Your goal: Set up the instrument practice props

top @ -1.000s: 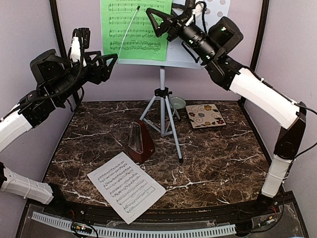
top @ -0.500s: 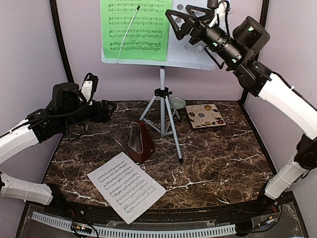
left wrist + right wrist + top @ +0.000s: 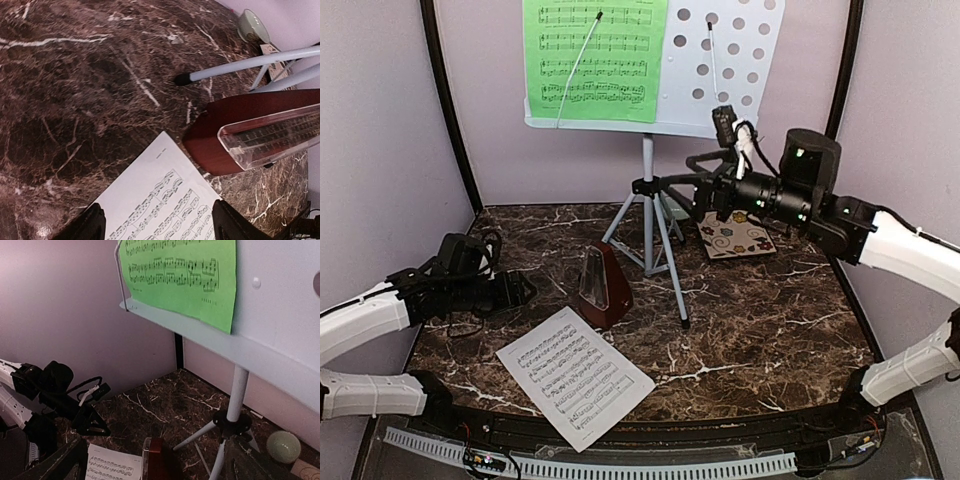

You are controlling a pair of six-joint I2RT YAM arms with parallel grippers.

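Green music sheet (image 3: 595,60) sits upright on the left half of the white hole-punched stand panel (image 3: 725,75), with a thin wire arm across it. The panel's right half is bare. The panel is carried on pale tripod legs (image 3: 655,235) at the back centre of the dark marble desk (image 3: 770,310).

Dark red-brown metronome (image 3: 603,288) stands upright, clear cover on, just front-left of the tripod. White music sheet (image 3: 575,375) lies flat near the front edge, its far corner just beside the metronome base.

Left pincer (image 3: 523,290) is low over the desk's left side and points toward the metronome, fingers spread, gripping nothing. Right pincer (image 3: 670,182) hangs in the air by the tripod hub, below the panel's ledge, fingers wide apart and empty.

Behind the tripod: pale-green bowl (image 3: 677,207), flower-patterned tile (image 3: 735,233).
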